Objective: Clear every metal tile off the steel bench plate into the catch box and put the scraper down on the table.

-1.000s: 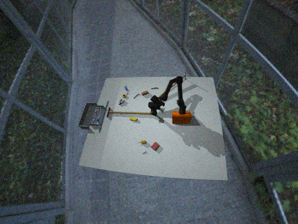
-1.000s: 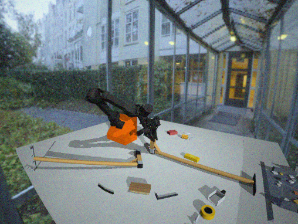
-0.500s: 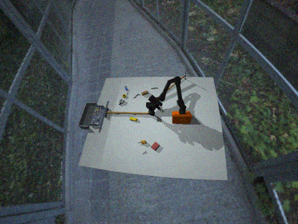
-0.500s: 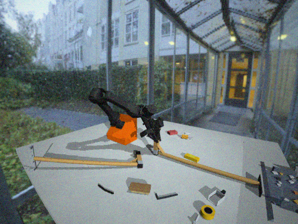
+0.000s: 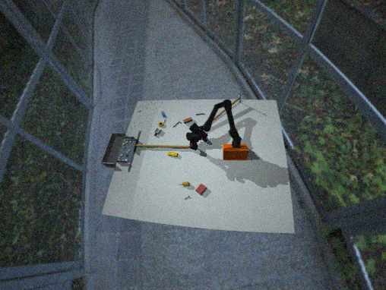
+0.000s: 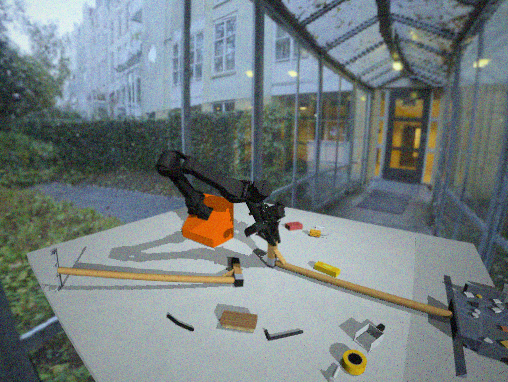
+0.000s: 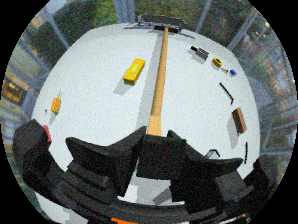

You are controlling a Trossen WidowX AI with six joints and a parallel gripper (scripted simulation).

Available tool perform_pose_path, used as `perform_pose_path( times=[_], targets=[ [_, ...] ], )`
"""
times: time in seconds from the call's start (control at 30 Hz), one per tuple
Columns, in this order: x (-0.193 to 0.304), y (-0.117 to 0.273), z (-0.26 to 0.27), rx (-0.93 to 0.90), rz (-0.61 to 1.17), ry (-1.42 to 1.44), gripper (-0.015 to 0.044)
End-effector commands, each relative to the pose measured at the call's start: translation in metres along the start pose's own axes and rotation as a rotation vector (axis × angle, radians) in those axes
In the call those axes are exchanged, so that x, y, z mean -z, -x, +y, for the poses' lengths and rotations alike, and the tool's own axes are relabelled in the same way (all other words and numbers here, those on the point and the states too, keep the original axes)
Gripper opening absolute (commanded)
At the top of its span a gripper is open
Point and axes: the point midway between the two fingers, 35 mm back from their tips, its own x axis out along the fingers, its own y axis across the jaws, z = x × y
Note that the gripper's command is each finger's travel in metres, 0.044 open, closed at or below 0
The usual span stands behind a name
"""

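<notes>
1. A pale, off-white, matte tabletop [image 5: 228, 205] [image 6: 150, 310] [image 7: 85, 75] carries everything.
2. A long wooden-handled tool with a thin dark crosspiece [image 6: 150, 276] lies near the orange block-shaped arm base [image 5: 235, 156] [image 6: 200, 234].
3. A yellow oblong block [image 5: 173, 154] [image 6: 326, 269] [image 7: 134, 71] lies on one side of the long wooden scraper handle [image 5: 163, 146] [image 6: 360, 289] [image 7: 160, 75].
4. On the other side are a brown wooden block [image 5: 188, 120] [image 6: 239, 321] [image 7: 239, 120], a black angled key [image 5: 177, 124] [image 6: 284, 334] [image 7: 226, 92] and a yellow ring-shaped roll [image 5: 161, 124] [image 6: 346, 364] [image 7: 217, 62].
5. A red block [image 5: 201, 189] [image 6: 293, 226] lies near a small orange-yellow piece [image 5: 185, 184] [image 6: 314, 233] [image 7: 56, 105].
</notes>
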Motion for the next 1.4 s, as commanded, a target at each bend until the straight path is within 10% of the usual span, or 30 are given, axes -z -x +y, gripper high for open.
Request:
perform_pose_path(
  times=[0.0, 1.37],
  targets=[
    [-0.011, -0.003, -0.002, -0.001, -0.016, -0.007, 0.0],
    [-0.059, -0.039, -0.018, 0.001, -0.02, -0.008, 0.0]
  ],
)
